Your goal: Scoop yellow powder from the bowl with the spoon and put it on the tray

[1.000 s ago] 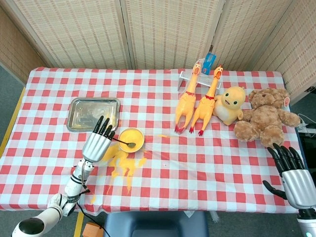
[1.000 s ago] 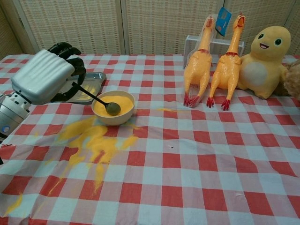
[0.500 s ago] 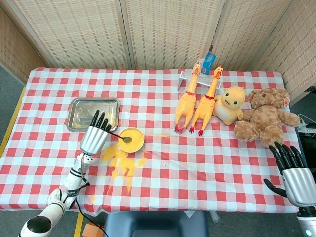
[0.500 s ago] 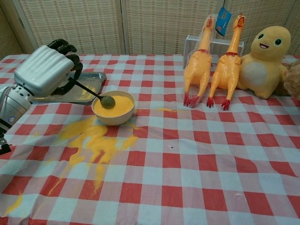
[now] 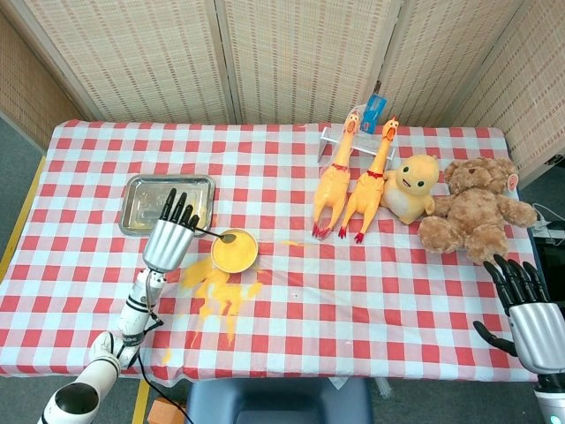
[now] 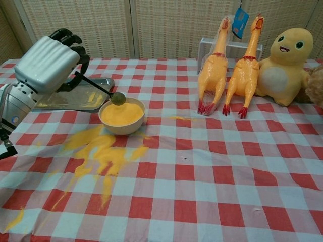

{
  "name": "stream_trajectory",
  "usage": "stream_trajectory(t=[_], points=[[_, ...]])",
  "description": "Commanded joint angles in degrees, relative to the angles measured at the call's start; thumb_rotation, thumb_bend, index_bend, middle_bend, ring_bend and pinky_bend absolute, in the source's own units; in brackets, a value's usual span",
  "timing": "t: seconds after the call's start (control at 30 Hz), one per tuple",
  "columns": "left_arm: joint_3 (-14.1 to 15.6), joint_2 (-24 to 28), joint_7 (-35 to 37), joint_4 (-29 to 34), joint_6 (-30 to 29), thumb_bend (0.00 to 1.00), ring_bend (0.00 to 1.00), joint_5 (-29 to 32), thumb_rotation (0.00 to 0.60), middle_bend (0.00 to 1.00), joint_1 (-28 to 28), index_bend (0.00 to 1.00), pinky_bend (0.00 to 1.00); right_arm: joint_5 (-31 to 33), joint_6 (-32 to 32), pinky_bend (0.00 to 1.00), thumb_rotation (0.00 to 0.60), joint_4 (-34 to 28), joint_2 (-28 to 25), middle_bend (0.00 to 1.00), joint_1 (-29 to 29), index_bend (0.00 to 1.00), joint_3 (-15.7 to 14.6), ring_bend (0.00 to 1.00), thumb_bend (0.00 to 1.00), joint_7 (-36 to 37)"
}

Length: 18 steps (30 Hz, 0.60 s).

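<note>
My left hand (image 5: 169, 238) (image 6: 48, 65) grips the handle of a dark spoon (image 5: 221, 236) (image 6: 106, 91). The spoon's bowl hangs just above the far rim of the white bowl (image 5: 234, 251) (image 6: 121, 115), which is full of yellow powder. Behind my left hand lies the metal tray (image 5: 142, 196) (image 6: 86, 97) with a little yellow powder in it. My right hand (image 5: 527, 311) is open at the table's front right corner, holding nothing, and shows only in the head view.
Spilled yellow powder (image 5: 216, 294) (image 6: 101, 154) spreads over the checked cloth in front of the bowl. Two rubber chickens (image 5: 352, 181) (image 6: 229, 70), a yellow plush (image 5: 411, 187) (image 6: 285, 63) and a teddy bear (image 5: 473, 212) sit at the back right.
My left hand has lifted the spoon out of the powder and drawn it back toward the tray; the spoon's bowl now hangs over the bowl's far rim. The right hand barely moved.
</note>
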<state>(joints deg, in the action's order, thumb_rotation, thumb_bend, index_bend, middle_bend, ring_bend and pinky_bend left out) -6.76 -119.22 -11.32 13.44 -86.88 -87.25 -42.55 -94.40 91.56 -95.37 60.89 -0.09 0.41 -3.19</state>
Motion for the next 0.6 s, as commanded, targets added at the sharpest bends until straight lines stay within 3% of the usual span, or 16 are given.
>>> stream_trajectory(t=[0.03, 0.6], points=[[0.37, -0.22, -0.38, -0.08, -0.36, 0.67, 0.18, -0.24, 0.600, 0.41, -0.06, 0.88, 0.15, -0.32, 0.36, 0.00, 0.600, -0.02, -0.11, 0.00, -0.18, 0.00, -0.10, 0.00, 0.11, 0.12], [1.88, -0.69, 2.63, 0.91, -0.10, 0.66, 0.18, -0.53, 0.600, 0.41, 1.68, 0.88, 0.15, -0.65, 1.02, 0.00, 0.600, 0.07, -0.34, 0.00, -0.51, 0.00, -0.03, 0.00, 0.11, 0.57]])
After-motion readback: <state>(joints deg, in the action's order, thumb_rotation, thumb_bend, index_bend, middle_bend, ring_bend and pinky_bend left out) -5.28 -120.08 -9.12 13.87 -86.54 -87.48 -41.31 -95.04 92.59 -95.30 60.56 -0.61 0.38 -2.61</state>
